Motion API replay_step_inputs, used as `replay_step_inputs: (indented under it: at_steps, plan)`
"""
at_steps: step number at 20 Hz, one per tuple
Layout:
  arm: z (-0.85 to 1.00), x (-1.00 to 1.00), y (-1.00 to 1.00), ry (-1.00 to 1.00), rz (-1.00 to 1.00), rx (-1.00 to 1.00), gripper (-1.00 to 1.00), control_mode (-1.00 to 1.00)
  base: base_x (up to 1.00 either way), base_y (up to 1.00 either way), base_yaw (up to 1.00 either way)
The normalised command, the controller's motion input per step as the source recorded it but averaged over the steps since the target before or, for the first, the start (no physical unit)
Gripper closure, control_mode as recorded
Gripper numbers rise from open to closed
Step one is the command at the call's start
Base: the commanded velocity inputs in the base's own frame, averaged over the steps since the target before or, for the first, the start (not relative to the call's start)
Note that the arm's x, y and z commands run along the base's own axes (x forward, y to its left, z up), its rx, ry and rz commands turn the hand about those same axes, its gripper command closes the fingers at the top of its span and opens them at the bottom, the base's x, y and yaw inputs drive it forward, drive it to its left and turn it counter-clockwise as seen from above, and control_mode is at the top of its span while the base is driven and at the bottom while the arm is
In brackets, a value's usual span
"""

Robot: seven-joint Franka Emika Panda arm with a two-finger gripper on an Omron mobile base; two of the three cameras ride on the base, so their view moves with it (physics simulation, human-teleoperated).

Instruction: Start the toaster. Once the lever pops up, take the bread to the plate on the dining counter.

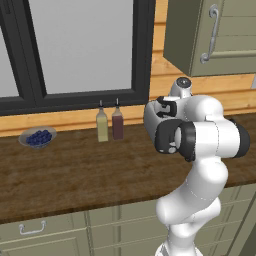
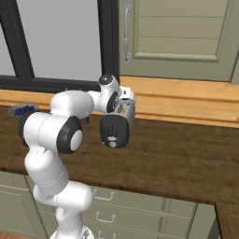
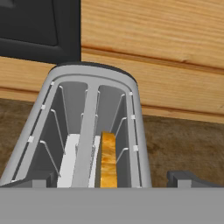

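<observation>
Left base view, from the left: a round grey bowl of blueberries (image 1: 37, 137), then two slim bottles (image 1: 110, 124), pale and dark, stand upright on the brown wood-grain countertop (image 1: 75, 175). Hand view looks down into the toaster (image 3: 48, 113), smooth grey with rounded corners; wire guides line its two slots, the bread (image 3: 108, 159), golden-crusted, in the right one. The hand (image 3: 107, 183) hovers just above, fingers spread apart.

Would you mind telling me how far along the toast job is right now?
Done: nothing visible yet. In hand: the open gripper hovers over the toaster, whose right slot holds the bread. Left: starting the toaster, then carrying the bread to the plate.
</observation>
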Motion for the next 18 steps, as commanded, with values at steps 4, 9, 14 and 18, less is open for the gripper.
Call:
replay_step_inputs:
  at_steps: [4, 9, 14, 18]
  plan:
    - [0.0, 0.0, 0.0, 0.0, 0.0, 0.0, -1.0, -1.0, 0.0, 0.0, 0.0]
    - [0.0, 0.0, 0.0, 0.0, 0.0, 0.0, -1.0, -1.0, 0.0, 0.0, 0.0]
    - [0.0, 0.0, 0.0, 0.0, 0.0, 0.0, -1.0, -1.0, 0.0, 0.0, 0.0]
    - [0.0, 0.0, 0.0, 0.0, 0.0, 0.0, -1.0, -1.0, 0.0, 0.0, 0.0]
